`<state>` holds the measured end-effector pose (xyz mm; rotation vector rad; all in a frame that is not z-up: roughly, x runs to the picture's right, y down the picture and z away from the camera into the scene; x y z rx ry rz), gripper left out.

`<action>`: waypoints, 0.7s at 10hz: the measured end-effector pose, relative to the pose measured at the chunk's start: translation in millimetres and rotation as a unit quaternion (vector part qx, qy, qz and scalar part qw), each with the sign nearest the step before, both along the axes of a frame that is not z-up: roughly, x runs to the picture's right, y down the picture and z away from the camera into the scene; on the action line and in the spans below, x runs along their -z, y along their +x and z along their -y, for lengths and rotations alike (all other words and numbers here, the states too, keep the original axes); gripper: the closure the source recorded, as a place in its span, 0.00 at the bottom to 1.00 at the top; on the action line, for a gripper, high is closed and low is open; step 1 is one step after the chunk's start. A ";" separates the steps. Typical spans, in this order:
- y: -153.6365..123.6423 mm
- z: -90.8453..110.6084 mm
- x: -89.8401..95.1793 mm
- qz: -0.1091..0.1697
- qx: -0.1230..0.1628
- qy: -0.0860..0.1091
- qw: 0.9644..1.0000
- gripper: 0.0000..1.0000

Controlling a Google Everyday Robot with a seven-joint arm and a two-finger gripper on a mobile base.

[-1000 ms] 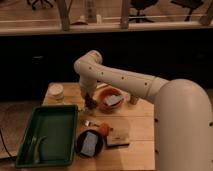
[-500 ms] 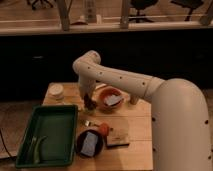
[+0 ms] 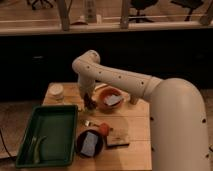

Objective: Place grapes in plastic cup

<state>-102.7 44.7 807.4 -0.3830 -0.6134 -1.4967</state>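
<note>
The gripper [image 3: 90, 103] hangs low over the table [image 3: 132, 119], just beside the orange bowl [image 3: 121, 95]; open or closed cannot be told. The plastic cup [image 3: 79, 106] stands right under it

We see a wooden worktop [image 3: 133, 123] carrying a green tray [image 3: 47, 132] at left, a white lidded container [image 3: 56, 91] behind it, an orange bowl [image 3: 109, 98] and a black bowl [image 3: 90, 143]. The pincer [image 3: 90, 103] hangs just left of the orange bowl.
</note>
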 end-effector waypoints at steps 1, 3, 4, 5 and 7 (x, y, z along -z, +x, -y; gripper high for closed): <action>-0.1 0.7 0.2 0.000 0.001 0.001 1.000 0.23; -0.9 2.2 0.4 0.001 0.002 0.002 1.000 0.20; -1.4 3.4 0.6 0.002 0.002 0.003 1.000 0.20; -1.8 4.1 0.6 0.002 0.003 0.004 1.000 0.20; -1.9 6.2 0.2 0.003 0.004 0.005 1.000 0.20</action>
